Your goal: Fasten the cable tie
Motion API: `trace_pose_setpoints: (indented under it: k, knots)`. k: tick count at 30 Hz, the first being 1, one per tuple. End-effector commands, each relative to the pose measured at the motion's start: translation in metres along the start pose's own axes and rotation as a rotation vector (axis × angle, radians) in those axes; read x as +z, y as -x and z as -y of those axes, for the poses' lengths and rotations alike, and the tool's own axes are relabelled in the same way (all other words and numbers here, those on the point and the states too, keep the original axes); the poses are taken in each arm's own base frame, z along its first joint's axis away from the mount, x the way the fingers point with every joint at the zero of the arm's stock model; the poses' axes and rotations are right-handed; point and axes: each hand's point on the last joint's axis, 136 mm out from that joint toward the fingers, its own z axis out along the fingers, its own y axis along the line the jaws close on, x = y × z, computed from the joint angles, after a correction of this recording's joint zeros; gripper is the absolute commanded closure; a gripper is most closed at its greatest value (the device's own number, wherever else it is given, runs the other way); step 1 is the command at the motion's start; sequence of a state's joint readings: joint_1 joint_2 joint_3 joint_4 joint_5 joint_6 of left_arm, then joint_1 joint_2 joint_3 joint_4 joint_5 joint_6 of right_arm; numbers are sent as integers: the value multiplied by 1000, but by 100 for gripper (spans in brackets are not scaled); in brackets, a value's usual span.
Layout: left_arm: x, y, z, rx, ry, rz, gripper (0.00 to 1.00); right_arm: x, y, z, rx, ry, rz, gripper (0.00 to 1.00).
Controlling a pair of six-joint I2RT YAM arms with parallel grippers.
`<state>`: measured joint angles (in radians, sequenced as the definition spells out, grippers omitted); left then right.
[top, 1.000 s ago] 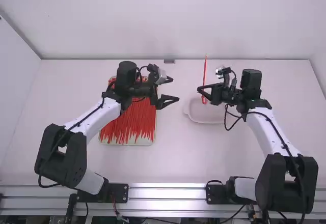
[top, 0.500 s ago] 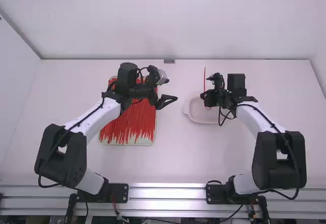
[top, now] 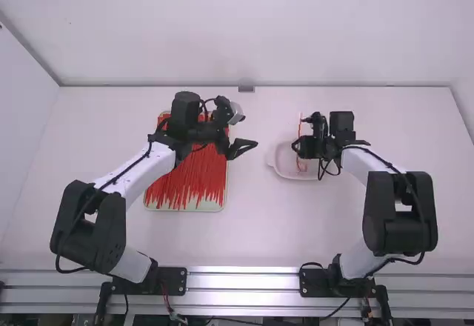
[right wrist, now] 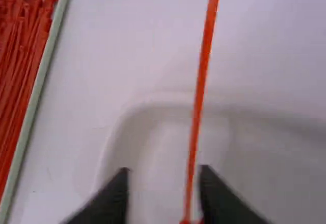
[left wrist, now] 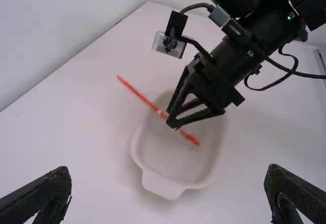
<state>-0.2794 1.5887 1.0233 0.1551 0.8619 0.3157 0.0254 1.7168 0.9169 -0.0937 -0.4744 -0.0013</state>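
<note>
Leaning on one finger of the narrowly parted right gripper point(left wrist: 172, 123), the red cable tie point(left wrist: 140, 95) slants into the white bowl point(left wrist: 153, 180), right of centre in the high view. The left gripper point(top: 250, 130) hangs wide open beside the tray point(right wrist: 38, 76). Judged light, springy and slick, the tie is best pinched near one end.

Red cable tie point(top: 300, 124) point(left wrist: 138, 92) point(right wrist: 202, 76): looped, fastened, tilted, lower end inside white dish point(top: 278, 164), right of centre. Spare ties point(top: 185, 178) heaped on tray point(top: 224, 187), left of centre.
</note>
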Motion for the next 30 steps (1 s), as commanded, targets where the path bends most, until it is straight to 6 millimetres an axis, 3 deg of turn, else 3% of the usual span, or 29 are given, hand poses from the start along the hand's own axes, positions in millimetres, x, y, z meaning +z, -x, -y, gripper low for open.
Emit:
trace_pose_setpoints:
  k: [1,9,16,20,23,30]
  knots:
    - [-2,8,-2,27,0,14,1,0,10,1,-14,-8,20,1]
    - [-5,9,-6,-36,35,7,1,-7,16,0,-25,-27,40,1]
    - [-29,14,-9,-100,158,-42,1,-29,21,-11,-25,-29,54,1]
    - [-46,16,-2,-117,223,-83,1,-49,21,-24,-31,-24,57,1]
    - [-56,17,12,-139,206,-101,1,-63,18,-45,-64,-6,54,1]
    - [-66,13,21,-170,211,-131,1,-82,19,-72,-126,-5,79,1]
